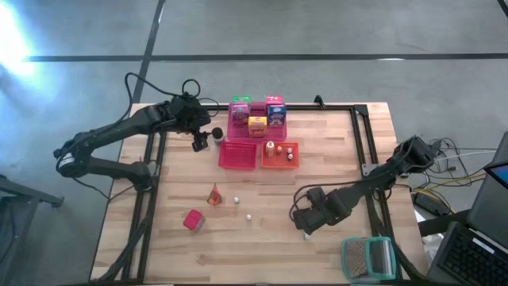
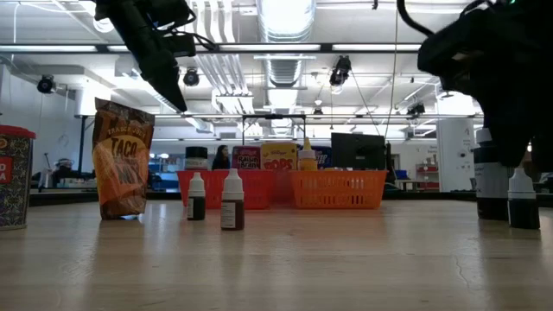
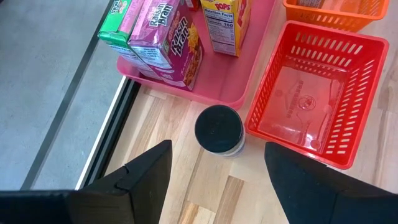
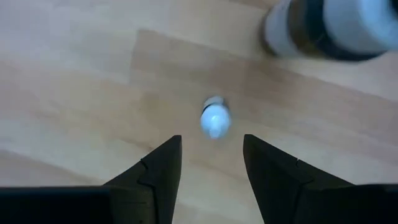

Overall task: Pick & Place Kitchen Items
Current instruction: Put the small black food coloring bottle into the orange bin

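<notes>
Bright ceiling strip lights glare in the low view; the right wrist view is blurred.

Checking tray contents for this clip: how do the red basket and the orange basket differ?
The red basket is empty, while the orange basket holds a few small bottles. The red basket lies left of the orange one, nearer the left gripper; the orange one is nearer the right arm's side. They differ in colour. Both are slotted plastic baskets standing upright, side by side just in front of the pink tray.
</notes>
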